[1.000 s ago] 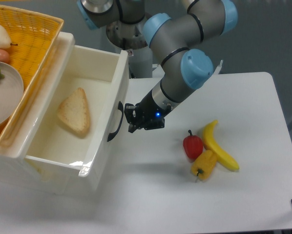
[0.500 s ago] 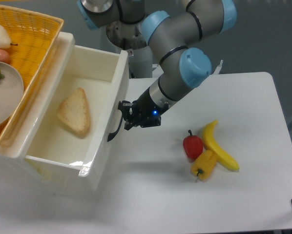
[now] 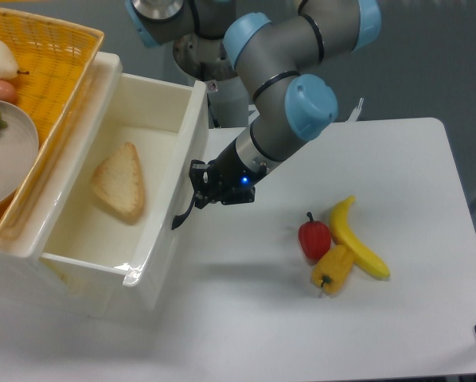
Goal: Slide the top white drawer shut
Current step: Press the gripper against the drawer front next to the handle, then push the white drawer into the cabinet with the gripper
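Just left of the gripper (image 3: 200, 185), the top white drawer (image 3: 174, 187) stands open; finger spacing cannot be told. A steady, square push against its front should avoid jamming.

The arm reaches down-left, its gripper (image 3: 200, 187) low, finger state unclear.

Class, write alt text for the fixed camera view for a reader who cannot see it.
A robot arm's gripper presses against the black handle of an open white drawer holding a slice of bread. A red pepper, yellow pepper and banana lie on the table.
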Action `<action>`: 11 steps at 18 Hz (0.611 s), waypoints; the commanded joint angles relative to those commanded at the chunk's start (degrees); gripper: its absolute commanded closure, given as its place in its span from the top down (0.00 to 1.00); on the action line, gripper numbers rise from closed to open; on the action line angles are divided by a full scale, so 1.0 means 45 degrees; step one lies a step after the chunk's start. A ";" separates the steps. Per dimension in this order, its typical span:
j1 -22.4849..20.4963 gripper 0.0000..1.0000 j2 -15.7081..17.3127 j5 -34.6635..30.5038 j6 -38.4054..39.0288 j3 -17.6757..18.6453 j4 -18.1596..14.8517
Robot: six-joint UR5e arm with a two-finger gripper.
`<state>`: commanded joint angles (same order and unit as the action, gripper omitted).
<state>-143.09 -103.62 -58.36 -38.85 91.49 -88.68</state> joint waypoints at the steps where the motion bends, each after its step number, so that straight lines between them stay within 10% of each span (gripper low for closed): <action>1: 0.0020 0.08 0.0019 0.0000 0.0000 0.0000 -0.0019; 11: 0.0410 0.10 0.0195 0.0020 0.0097 0.0019 -0.0020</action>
<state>-141.24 -102.74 -58.27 -38.41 91.58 -88.77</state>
